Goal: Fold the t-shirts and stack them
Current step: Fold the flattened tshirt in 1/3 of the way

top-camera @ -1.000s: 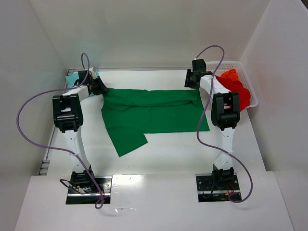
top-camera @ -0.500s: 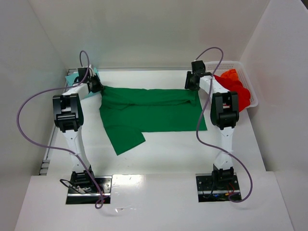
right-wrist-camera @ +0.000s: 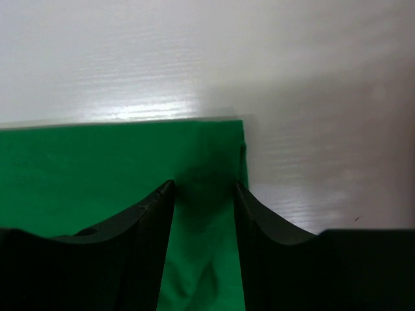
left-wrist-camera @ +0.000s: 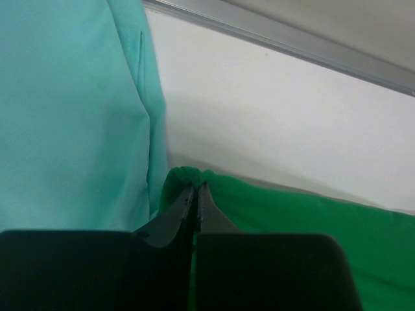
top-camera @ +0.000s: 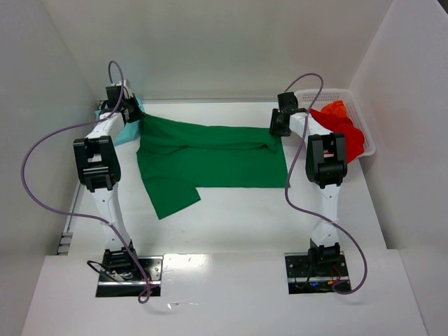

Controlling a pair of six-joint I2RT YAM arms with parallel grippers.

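Since a second ago your green t-shirt [top-camera: 210,157] has slid left across the desk [top-camera: 238,217]: its far-left corner has been hauled toward the far-left corner of the desk, and its right edge has drawn leftward with it. You see the shirt spread wide over the middle of the desk, its body running left to right, with one flap trailing toward the near left. Your left jaws are pressed together on that far-left corner, with a small bunched fold of green cloth pinched between their tips. From there the cloth runs stretched away to the right. Just beside that pinch, on the left, the pale teal t-shirt [left-wrist-camera: 65,116] lies at the far-left corner of the desk, its edge meeting the green cloth. Your right jaws stand spread at the green shirt's far-right corner, one tip on either side of a strip of flat green cloth, not closed on it. Farther right, the red t-shirts [top-camera: 346,129] sit heaped in the white mesh basket [top-camera: 329,92] at the far right of the desk.
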